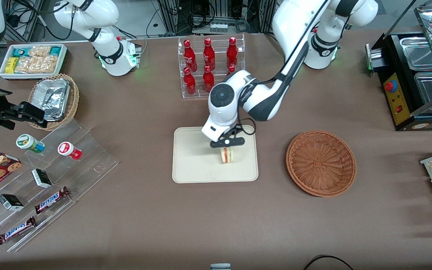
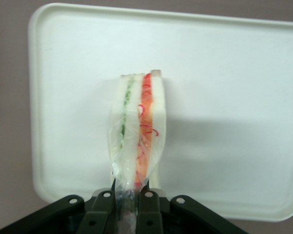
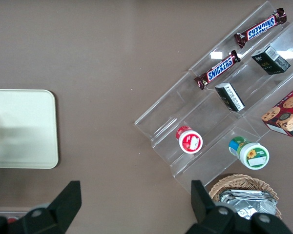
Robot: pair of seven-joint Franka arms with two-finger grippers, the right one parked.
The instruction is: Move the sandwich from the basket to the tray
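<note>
The sandwich (image 1: 228,155) is a plastic-wrapped white wedge with red, orange and green layers. It stands upright over the middle of the cream tray (image 1: 189,168), at or just above the surface. My gripper (image 1: 227,147) is directly above it, shut on its wrapped top end. In the left wrist view the two black fingers (image 2: 147,210) pinch the wrap and the end of the sandwich (image 2: 139,126), with the tray (image 2: 224,97) beneath. The reddish-brown wicker basket (image 1: 321,163) sits beside the tray toward the working arm's end and holds nothing. The parked arm's wrist view shows a corner of the tray (image 3: 19,126).
A clear rack of red bottles (image 1: 210,65) stands farther from the front camera than the tray. Toward the parked arm's end are stepped acrylic racks (image 1: 47,180) with snack bars and cups, a tan basket of foil trays (image 1: 54,99) and a white snack bin (image 1: 32,60). A black appliance (image 1: 414,82) sits at the working arm's end.
</note>
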